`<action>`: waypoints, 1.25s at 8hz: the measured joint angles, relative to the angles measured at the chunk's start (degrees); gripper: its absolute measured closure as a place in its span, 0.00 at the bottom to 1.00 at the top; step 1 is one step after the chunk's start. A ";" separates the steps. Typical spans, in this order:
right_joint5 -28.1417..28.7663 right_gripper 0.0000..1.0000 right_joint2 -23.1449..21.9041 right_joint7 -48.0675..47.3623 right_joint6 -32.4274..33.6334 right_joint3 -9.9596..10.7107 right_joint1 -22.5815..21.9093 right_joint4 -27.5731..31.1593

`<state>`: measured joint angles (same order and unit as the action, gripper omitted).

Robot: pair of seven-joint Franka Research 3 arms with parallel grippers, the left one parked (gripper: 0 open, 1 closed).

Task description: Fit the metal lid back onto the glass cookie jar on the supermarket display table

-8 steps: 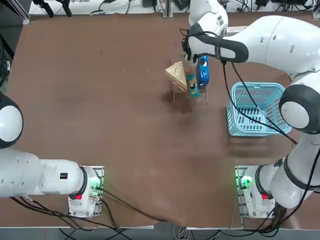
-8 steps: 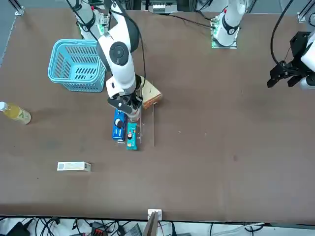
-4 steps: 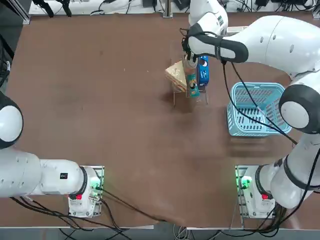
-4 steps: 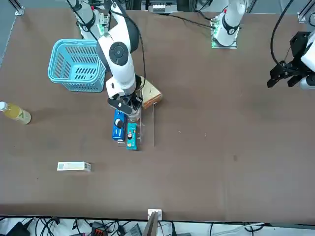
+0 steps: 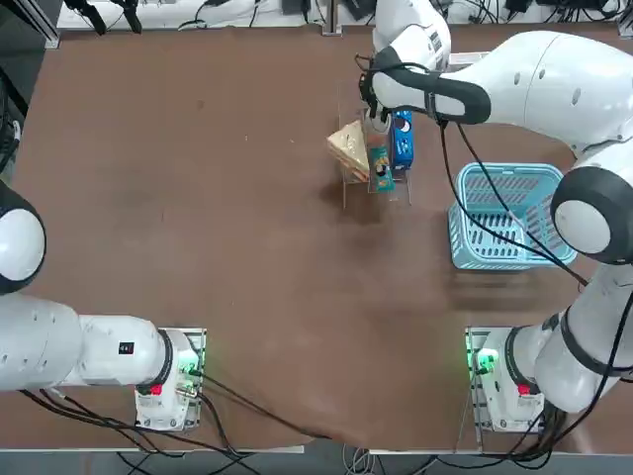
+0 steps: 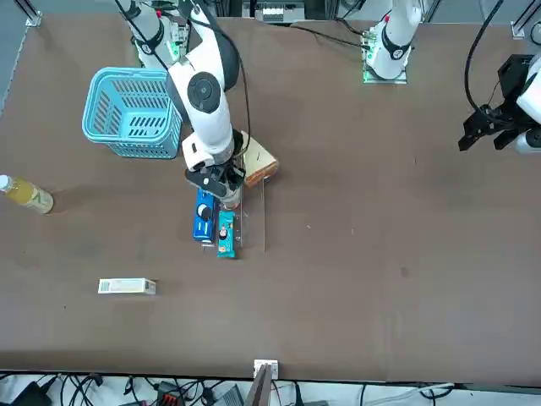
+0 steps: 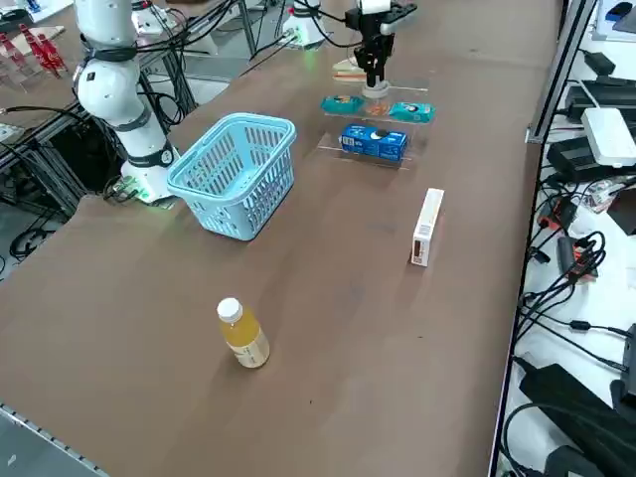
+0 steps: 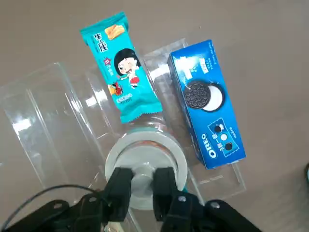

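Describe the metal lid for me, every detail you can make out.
The metal lid is round and pale grey, with a broad rim around a smooth inner disc that looks metallic. A short knob stands at its centre, held between the fingers of the right gripper, which is directly above. The lid lies roughly level at the mouth of the glass cookie jar; whether it is fully seated, I cannot tell.

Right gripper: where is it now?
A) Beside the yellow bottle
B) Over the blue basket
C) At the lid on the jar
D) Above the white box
C: the wrist view shows the right gripper shut on the knob of the lid, and the side view shows it over the jar.
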<state>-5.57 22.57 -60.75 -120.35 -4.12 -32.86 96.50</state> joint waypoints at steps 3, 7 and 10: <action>-0.11 0.72 0.34 0.00 -0.22 0.13 0.00 -0.06; -0.12 0.72 0.57 0.00 -0.18 0.14 0.00 -0.10; -0.18 0.72 0.77 0.01 0.01 0.15 -0.06 -0.25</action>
<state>-5.75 23.34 -60.73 -120.34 -3.98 -32.92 96.25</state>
